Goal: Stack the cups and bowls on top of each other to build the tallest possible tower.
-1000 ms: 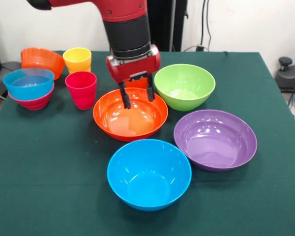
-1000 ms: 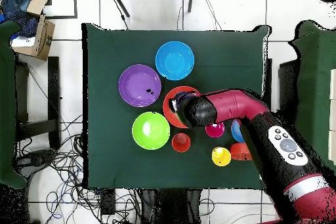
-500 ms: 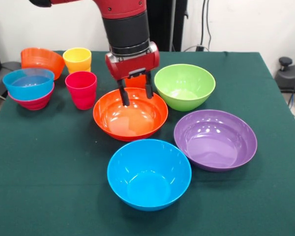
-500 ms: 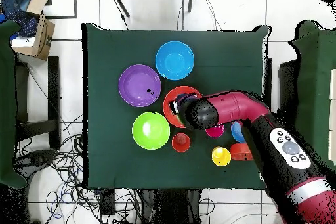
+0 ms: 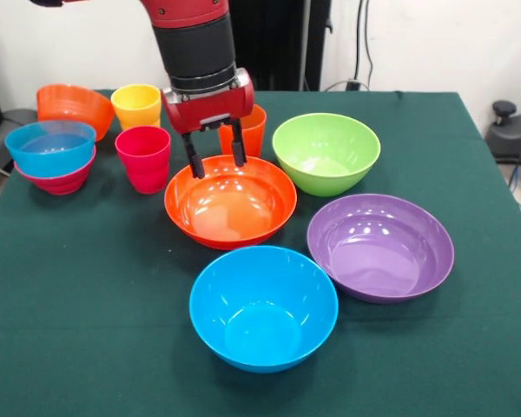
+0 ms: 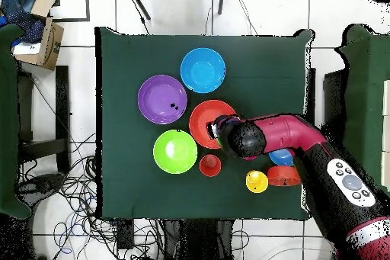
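Observation:
My gripper (image 5: 215,160) hangs open and empty over the back left rim of the large orange bowl (image 5: 230,204). The orange cup (image 5: 253,129) stands just behind it, and the red-pink cup (image 5: 143,158) and yellow cup (image 5: 136,105) to its left. Each alone on the cloth are the green bowl (image 5: 326,153), the purple bowl (image 5: 380,246) and the blue bowl (image 5: 263,307). At the far left a translucent blue bowl (image 5: 50,147) rests in a magenta bowl (image 5: 62,182), beside a small orange bowl (image 5: 74,105). From overhead the arm (image 6: 263,135) hides the red-pink cup.
A dark green cloth covers the table (image 5: 78,295), and every bowl and cup stands upright on it. In the overhead view a cardboard box (image 6: 42,40) sits off the table's left side, with cables (image 6: 65,188) on the floor below it.
The gripper has moved left and slightly up in the front view, from inside the large orange bowl to its back left rim. The orange cup behind it is now uncovered. It stays open.

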`<state>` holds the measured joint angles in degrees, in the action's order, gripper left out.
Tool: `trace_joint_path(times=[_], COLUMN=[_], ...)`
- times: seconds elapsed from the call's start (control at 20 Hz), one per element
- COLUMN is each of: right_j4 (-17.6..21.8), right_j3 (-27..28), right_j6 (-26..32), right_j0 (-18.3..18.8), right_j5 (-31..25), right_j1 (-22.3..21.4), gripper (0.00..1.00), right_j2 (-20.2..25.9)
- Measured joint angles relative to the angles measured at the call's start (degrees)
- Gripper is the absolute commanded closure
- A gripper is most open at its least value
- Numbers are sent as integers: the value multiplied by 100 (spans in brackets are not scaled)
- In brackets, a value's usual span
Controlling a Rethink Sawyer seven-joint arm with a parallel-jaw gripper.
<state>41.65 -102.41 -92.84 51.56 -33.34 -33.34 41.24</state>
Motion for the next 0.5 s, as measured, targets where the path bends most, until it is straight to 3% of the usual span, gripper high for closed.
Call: trace_joint_path(times=[0.5], right_j4=[381], right_j3=[2], right_j6=[0], right_j0=[-51], right_j5=[1], right_j1=[71], gripper=[0], right_j2=[0])
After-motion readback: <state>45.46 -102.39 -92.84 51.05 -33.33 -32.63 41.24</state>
